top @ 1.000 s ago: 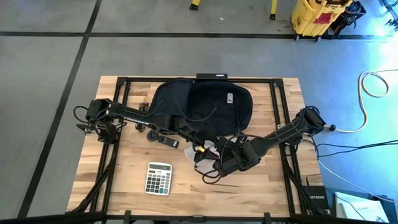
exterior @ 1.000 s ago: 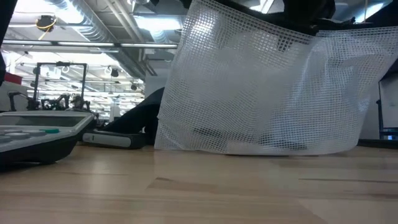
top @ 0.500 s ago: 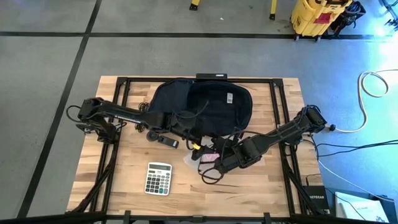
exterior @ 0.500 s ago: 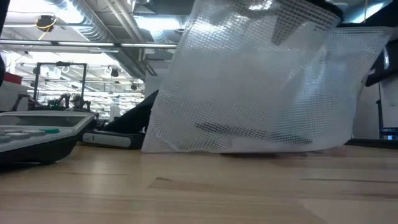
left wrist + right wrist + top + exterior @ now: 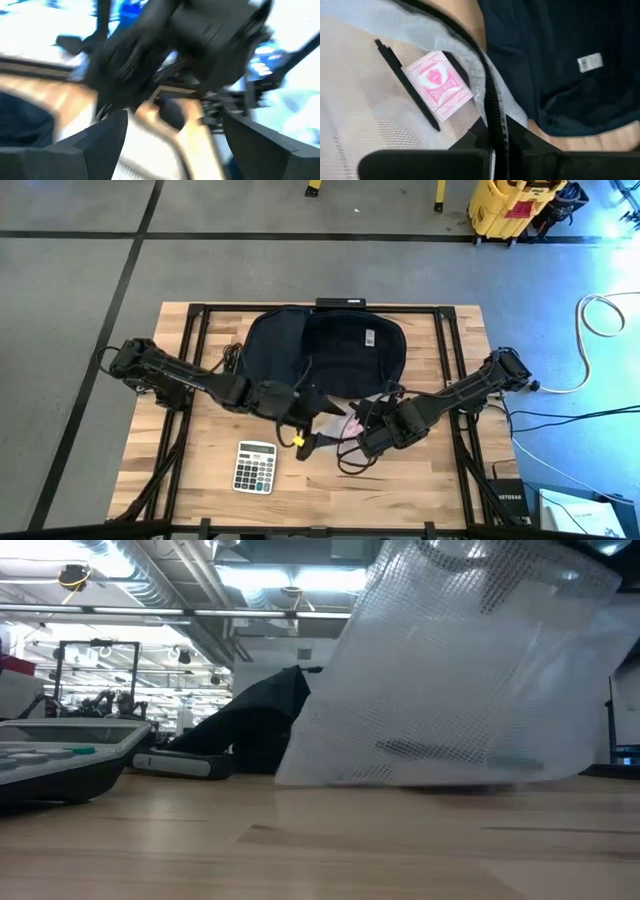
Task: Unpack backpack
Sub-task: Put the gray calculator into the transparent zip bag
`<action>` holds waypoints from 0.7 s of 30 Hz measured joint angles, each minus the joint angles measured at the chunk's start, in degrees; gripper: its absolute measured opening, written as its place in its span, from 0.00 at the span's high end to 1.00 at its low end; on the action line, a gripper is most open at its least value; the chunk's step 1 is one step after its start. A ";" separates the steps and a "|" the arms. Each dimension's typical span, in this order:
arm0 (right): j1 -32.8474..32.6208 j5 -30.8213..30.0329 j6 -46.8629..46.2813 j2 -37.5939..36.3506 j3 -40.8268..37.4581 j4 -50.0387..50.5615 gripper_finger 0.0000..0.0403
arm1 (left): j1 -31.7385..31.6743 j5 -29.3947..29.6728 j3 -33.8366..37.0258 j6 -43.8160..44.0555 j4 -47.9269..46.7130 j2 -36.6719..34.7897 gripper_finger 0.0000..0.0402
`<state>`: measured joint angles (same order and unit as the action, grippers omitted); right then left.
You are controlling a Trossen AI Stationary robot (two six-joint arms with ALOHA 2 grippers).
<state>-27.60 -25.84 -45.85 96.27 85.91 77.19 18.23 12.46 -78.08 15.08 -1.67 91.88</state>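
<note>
Backpack (image 5: 325, 348) lies at the far middle of the table (image 5: 210, 470). Just in front of the backpack, the right claw (image 5: 345, 448) pinches the zipper edge of a mesh pouch (image 5: 380, 105) with a pink card box (image 5: 439, 86) inside. The left claw (image 5: 310, 420), beside the pouch, is spread wide. Probably the pouch should be set down well clear of the backpack, near the calculator (image 5: 255, 467), before the release.

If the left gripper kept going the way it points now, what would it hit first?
Most likely the right gripper and the mesh pouch it holds: the open left gripper points across the table straight at them, close by. Depth is unclear, so this is hedged.
</note>
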 joint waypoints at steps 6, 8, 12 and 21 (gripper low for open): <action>-2.87 -1.71 -1.65 -0.53 0.00 3.78 1.00 | 7.38 17.40 8.02 5.45 5.83 -0.51 0.22; -3.58 -1.77 -1.65 -0.63 0.00 3.58 1.00 | 9.16 20.83 11.31 9.15 7.15 -0.94 0.22; -4.51 -1.74 -1.55 -0.63 0.00 3.00 1.00 | 11.37 25.23 16.58 17.54 3.86 -0.92 0.22; -5.17 -1.56 -0.34 -0.63 0.00 2.34 1.00 | 14.81 25.16 20.54 29.70 -12.79 -1.30 0.22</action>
<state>-32.77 -27.40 -46.19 95.64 85.91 79.53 33.05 37.62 -57.54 44.79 -14.46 90.58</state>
